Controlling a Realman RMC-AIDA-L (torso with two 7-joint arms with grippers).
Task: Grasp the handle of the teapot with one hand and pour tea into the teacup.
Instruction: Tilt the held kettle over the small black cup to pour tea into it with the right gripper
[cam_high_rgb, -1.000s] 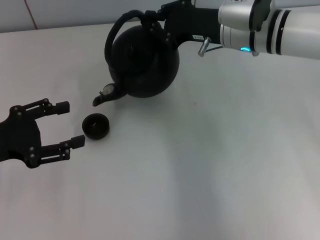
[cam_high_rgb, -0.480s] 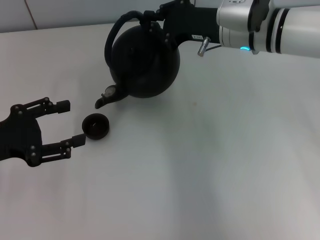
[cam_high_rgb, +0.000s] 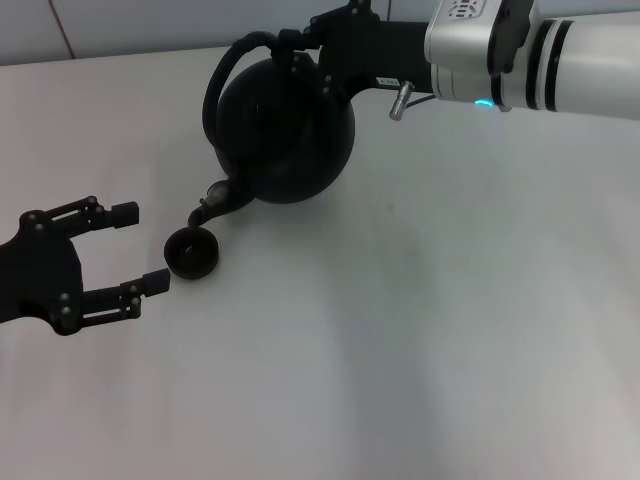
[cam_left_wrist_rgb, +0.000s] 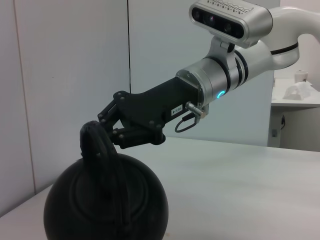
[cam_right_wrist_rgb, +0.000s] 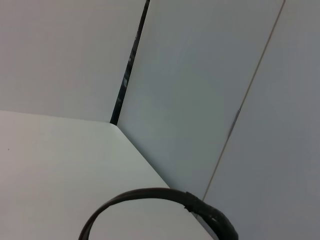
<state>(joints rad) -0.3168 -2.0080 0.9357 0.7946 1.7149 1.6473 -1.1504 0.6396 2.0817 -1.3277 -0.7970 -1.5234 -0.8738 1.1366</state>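
Observation:
The round black teapot (cam_high_rgb: 285, 130) hangs above the table at the back, tipped toward its spout. My right gripper (cam_high_rgb: 298, 50) is shut on its arched handle (cam_high_rgb: 228, 62), which also shows in the left wrist view as the handle (cam_left_wrist_rgb: 97, 150) and in the right wrist view as the handle (cam_right_wrist_rgb: 150, 197). The spout tip (cam_high_rgb: 200, 215) sits just over the rim of the small black teacup (cam_high_rgb: 192, 252). My left gripper (cam_high_rgb: 135, 253) hangs open above the table just left of the teacup, not touching it. No liquid is visible.
The white table (cam_high_rgb: 420, 330) stretches to the front and right. Pale wall panels (cam_right_wrist_rgb: 200, 75) stand behind the table's far edge. My right arm (cam_high_rgb: 530, 55) reaches in from the upper right.
The teapot has tipped further and shifted slightly left, bringing its spout down from beside the teacup to directly over its rim. The left gripper has not moved.

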